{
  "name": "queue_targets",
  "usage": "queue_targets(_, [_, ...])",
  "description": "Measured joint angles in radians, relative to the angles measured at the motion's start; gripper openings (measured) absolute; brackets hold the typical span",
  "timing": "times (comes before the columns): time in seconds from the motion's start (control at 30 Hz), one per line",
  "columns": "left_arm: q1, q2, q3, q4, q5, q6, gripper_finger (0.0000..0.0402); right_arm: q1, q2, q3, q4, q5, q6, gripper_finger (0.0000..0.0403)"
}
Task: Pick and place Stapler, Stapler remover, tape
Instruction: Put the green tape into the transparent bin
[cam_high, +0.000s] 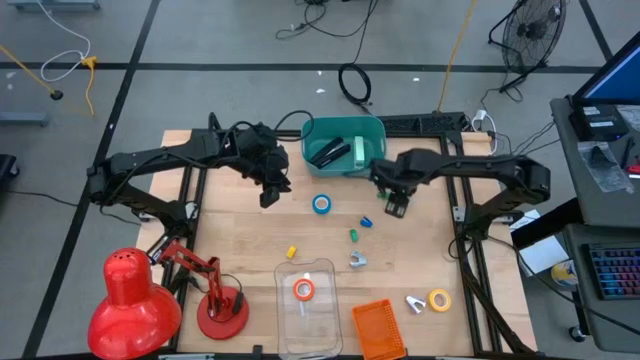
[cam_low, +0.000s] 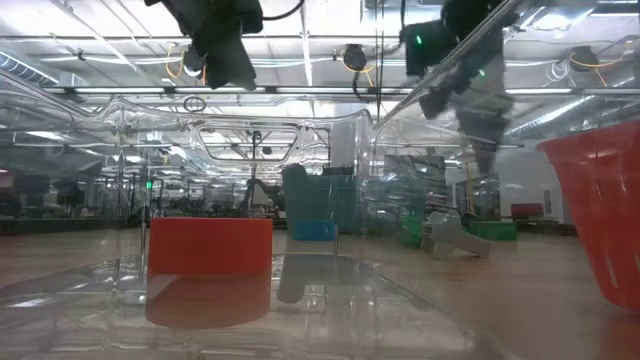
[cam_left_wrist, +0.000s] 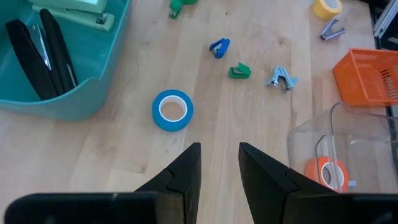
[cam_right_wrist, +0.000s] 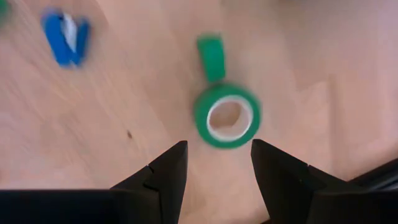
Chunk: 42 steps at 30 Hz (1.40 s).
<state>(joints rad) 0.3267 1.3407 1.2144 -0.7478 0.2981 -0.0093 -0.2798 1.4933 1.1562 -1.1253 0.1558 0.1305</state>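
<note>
On the wooden table (cam_high: 250, 240), left to right: the left gripper (cam_high: 270, 193), fingers parted and empty, hovers at nine o'clock of the blue tape (cam_high: 322, 205). The orange tape (cam_high: 304, 290) lies in the clear container (cam_high: 306, 322); staplers sit in the teal bin (cam_high: 345, 130). The right gripper (cam_high: 396, 207), fingers spread and empty, hangs over the green tape (cam_right_wrist: 226, 116). The yellow tape (cam_high: 439, 299) lies at five o'clock. The step in hand appears to be tape pickup; next, the right arm must descend and close.
</note>
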Motion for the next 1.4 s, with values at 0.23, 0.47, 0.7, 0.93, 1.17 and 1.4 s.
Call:
queue_targets(0.23, [0.0, 0.0, 0.0, -0.005, 0.0, 0.0, 0.0111, 0.0, 0.0, -0.173, 0.148, 0.009, -0.021, 0.0171])
queue_targets(0.47, [0.0, 0.0, 0.0, -0.005, 0.0, -0.013, 0.011, -0.002, 0.0, -0.247, 0.276, 0.031, -0.023, 0.0171])
queue_targets(0.7, [0.0, 0.0, 0.0, -0.005, 0.0, -0.026, 0.0111, -0.003, 0.0, -0.317, 0.362, 0.027, 0.005, 0.0171])
queue_targets(0.93, [0.0, 0.0, 0.0, 0.006, 0.0, -0.027, 0.0111, -0.003, -0.001, -0.383, 0.443, 0.028, 0.086, 0.017])
queue_targets(1.17, [-0.001, 0.0, 0.0, 0.029, 0.0, -0.047, 0.0111, -0.003, -0.004, -0.425, 0.474, 0.0, 0.176, 0.012])
queue_targets(1.4, [-0.002, 0.0, 0.0, 0.047, 0.019, -0.063, 0.011, -0.003, -0.003, -0.396, 0.464, -0.078, 0.25, 0.0035])
